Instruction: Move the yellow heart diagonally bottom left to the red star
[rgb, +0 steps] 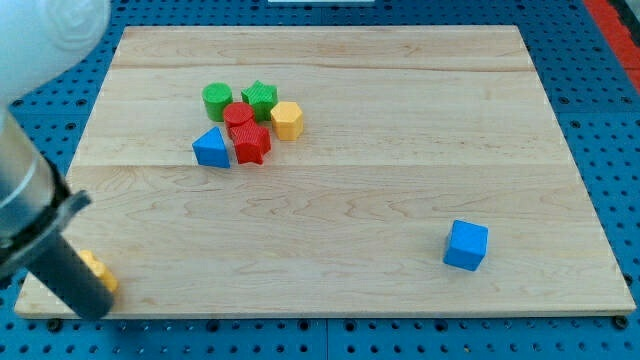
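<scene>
The red star (251, 145) lies in a cluster of blocks in the upper left part of the wooden board (350, 200). A small yellow block (101, 271), its shape mostly hidden by my rod, sits at the board's bottom left corner, far down and left of the red star. My tip (93, 306) is at that corner, right against the yellow block on its lower left side. The dark rod runs up and left from there to the view's left edge.
Around the red star are a red cylinder (238, 116), a green cylinder (217, 101), a green star (260, 97), a yellow hexagon (287, 120) and a blue triangle (211, 148). A blue cube (466, 245) stands alone at the lower right.
</scene>
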